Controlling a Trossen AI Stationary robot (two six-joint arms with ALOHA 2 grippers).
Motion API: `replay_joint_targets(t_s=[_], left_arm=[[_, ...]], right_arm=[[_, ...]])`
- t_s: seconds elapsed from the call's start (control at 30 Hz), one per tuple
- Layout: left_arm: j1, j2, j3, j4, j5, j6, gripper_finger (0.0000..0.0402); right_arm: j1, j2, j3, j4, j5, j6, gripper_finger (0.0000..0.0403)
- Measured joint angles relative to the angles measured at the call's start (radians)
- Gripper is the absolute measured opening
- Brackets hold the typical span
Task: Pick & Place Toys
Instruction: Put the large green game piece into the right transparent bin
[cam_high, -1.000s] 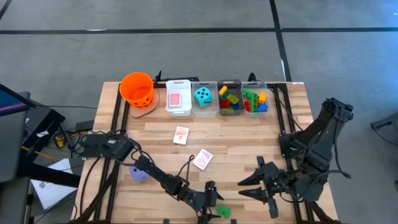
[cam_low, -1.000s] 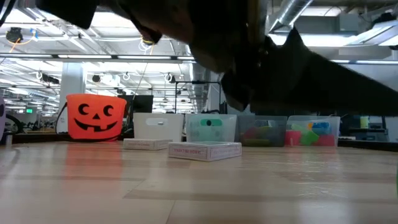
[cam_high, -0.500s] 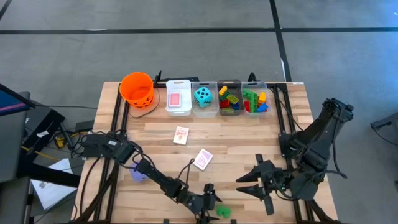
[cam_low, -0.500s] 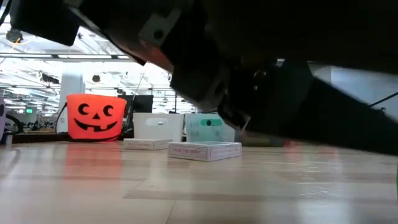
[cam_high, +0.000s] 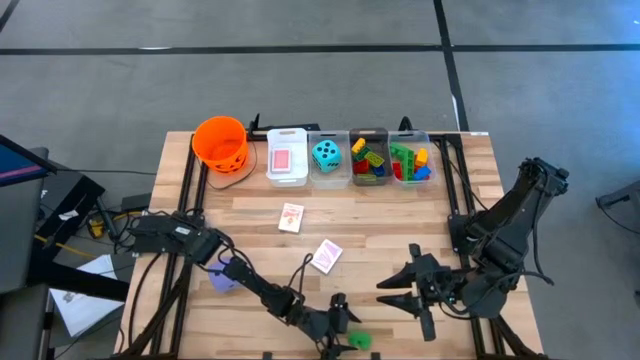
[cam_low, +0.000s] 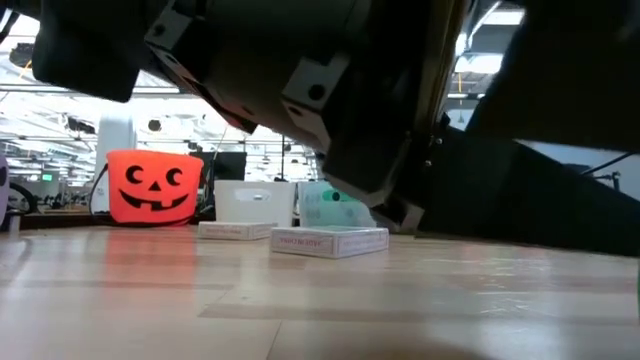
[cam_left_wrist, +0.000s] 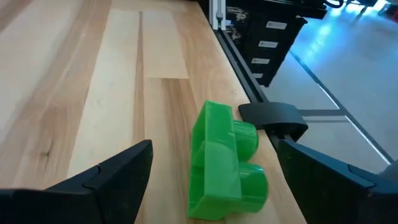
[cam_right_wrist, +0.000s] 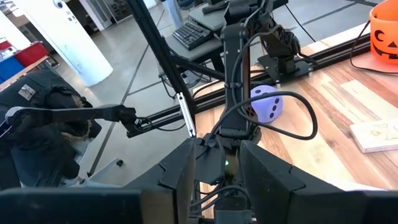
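One brick in play: a small green plastic building brick (cam_left_wrist: 222, 163) with two round studs lies at the near edge of the wooden table (cam_high: 390, 225), close to the edge rail.
Left gripper: the left gripper (cam_left_wrist: 224, 186) is low over that near edge, its two dark fingers (cam_left_wrist: 106, 180) standing wide apart with nothing clamped between them.
Key relation: the brick sits in the gap between the open fingers, a little nearer one finger than the other; its long axis runs roughly along the gripper's reach, so the fingers face its long sides and its studs point sideways toward one of them.
Nearer arm: the left, by far; in the high view its gripper (cam_high: 340, 330) is right at the brick (cam_high: 357, 341).
Right gripper: the right gripper (cam_high: 405, 295) hovers over the near right part of the table, well apart from the brick; its fingers are partly apart and hold nothing.
Judged step: about to close on the brick; a slight centring first would likely stop it being pushed toward the table edge.
Other toys: a purple dotted die (cam_high: 222, 277) lies near the left arm, two pink-backed playing card packs (cam_high: 291, 217) lie mid-table.
Far row: an orange pumpkin-face bucket (cam_high: 220, 142) and rectangular clear and white bins (cam_high: 347, 160), already holding bricks, a teal die and cards.
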Motion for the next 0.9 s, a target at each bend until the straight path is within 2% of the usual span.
replay_joint_targets(t_s=[0.37, 0.5, 0.77, 0.9], left_arm=[[0.011, 0.001, -0.001, -0.049, 0.094, -0.027, 0.0279], [0.033, 0.003, -0.003, -0.095, 0.15, -0.057, 0.0243], [0.096, 0.003, -0.003, -0.108, 0.178, -0.077, 0.0154], [0.139, 0.0, -0.005, -0.083, 0.176, -0.086, 0.0143]], right_arm=[[-0.012, 0.0, 0.0, -0.013, 0.0, 0.0, 0.0125], [-0.019, 0.0, 0.0, -0.013, -0.002, 0.0, 0.0125], [-0.027, 0.0, 0.0, -0.014, -0.003, 0.008, 0.0125], [-0.03, 0.0, 0.0, -0.013, -0.003, 0.008, 0.0125]])
